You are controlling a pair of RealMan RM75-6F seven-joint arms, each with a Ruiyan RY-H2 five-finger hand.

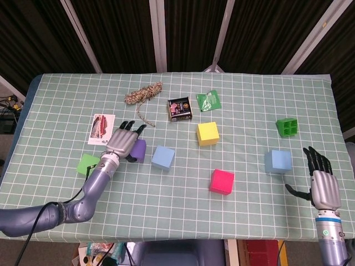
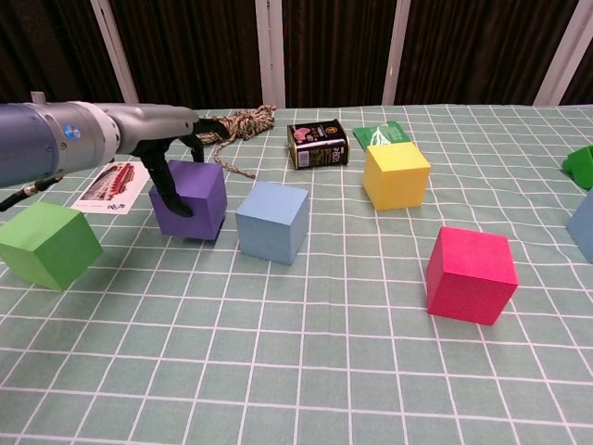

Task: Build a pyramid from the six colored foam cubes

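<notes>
We see open table [image 1: 166,208] along the near edge. The light blue cube [image 1: 163,157] stands just beside the purple cube [image 1: 138,150], while the green cube [image 1: 88,164] flanks its other side; twine [image 1: 143,94] and a tin [image 1: 179,109] crowd behind.

Left hand [image 2: 171,148] holds a cube [image 2: 190,199] just left of another cube [image 2: 271,222]; a tin [image 2: 318,145] lies behind them.

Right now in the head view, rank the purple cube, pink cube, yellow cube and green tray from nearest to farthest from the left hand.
1. purple cube: held in the left hand.
2. yellow cube: center, toward the far side.
3. pink cube: center, near side.
4. green tray: far right.
</notes>
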